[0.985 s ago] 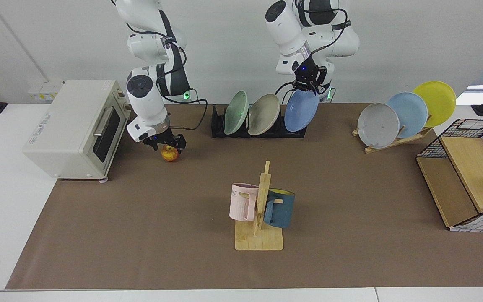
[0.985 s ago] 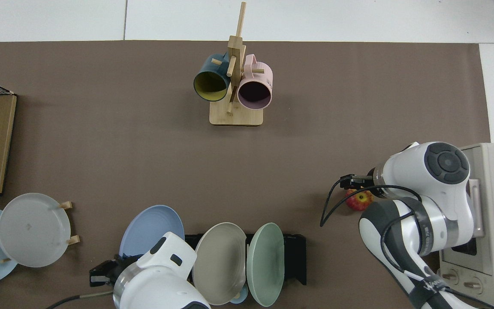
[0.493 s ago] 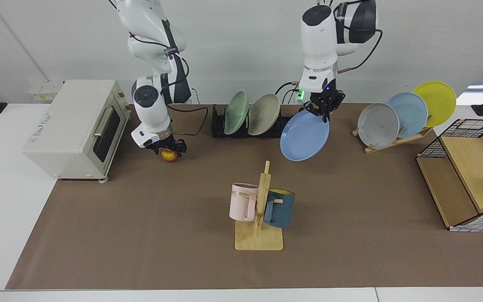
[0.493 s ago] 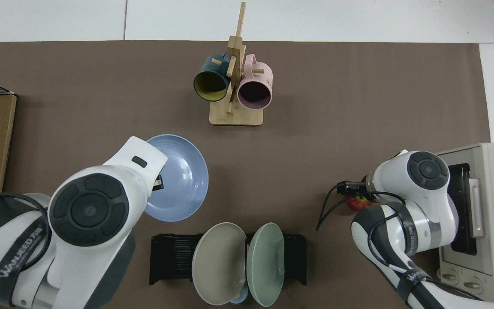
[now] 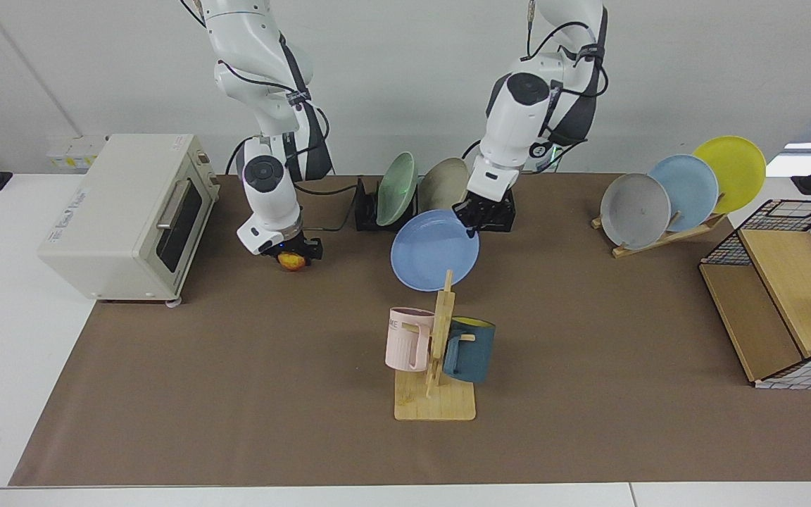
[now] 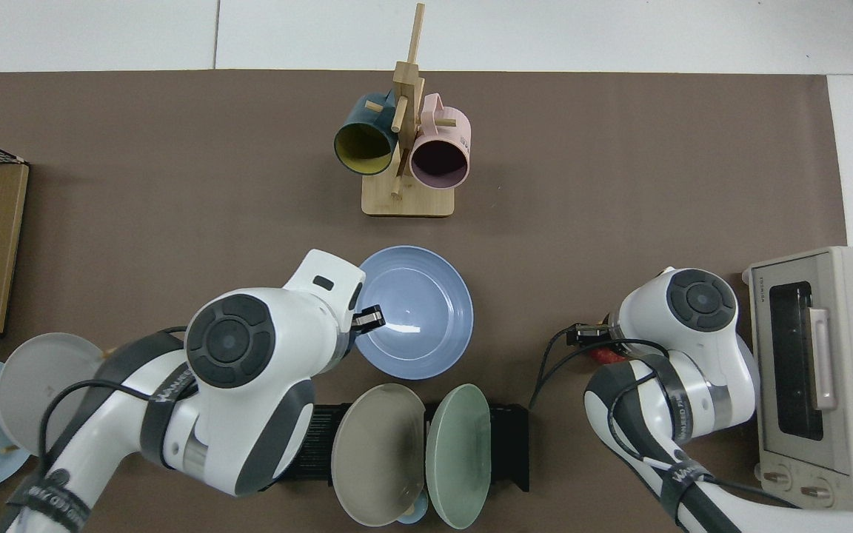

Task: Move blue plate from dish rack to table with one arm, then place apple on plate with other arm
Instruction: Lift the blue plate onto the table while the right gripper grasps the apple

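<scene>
Round matte periwinkle blue plate [image 5: 434, 250], clamped at its rim by left gripper [image 5: 468, 215] jaws; right gripper [image 5: 293, 255] jaws grip apple [image 5: 293, 261].

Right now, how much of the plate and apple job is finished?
About halfway. Done: the blue plate is out of the dish rack, where only the green and beige plates stand. In hand: the left hand grips the plate by its rim above the table, and the right hand holds the apple. Left: set the plate down, then put the apple on it.
</scene>
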`<state>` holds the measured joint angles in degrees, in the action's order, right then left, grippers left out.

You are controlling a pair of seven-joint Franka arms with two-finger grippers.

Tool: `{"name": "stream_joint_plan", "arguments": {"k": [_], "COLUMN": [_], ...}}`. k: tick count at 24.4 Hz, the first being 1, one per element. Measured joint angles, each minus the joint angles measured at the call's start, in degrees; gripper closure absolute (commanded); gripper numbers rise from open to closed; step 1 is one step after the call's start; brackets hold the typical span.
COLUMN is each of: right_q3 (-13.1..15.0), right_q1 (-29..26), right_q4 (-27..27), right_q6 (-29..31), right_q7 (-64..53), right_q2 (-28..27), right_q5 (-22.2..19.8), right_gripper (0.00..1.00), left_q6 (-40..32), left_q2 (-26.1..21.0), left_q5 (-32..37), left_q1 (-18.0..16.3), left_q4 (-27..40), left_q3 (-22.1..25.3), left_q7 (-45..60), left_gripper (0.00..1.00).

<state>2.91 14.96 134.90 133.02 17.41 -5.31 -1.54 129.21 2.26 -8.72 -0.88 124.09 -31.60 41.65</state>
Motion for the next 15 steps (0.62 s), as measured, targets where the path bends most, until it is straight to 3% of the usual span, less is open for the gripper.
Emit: {"name": "stream_joint_plan", "arguments": {"k": [7, 15], "right_q3": [0.4, 1.0], "right_q1": [-0.3, -1.1], "right_q4": [-3.0, -12.6], "right_q6": [-3.4, -15.3], "right_q7": [0.0, -0.9], "right_q2": [1.8, 6.1], "right_q5": [0.0, -0.2], "right_gripper": [1.0, 1.0], "left_q6": [9.2, 10.5], "left_q2": [-7.3, -8.1], "left_q5": [0.0, 0.0], "left_q1": [2.7, 2.5], "left_q4": [2.9, 4.1], "left_q3": [-0.3, 0.8], "left_q7": [2.2, -1.4], "left_gripper": [1.0, 1.0]}}
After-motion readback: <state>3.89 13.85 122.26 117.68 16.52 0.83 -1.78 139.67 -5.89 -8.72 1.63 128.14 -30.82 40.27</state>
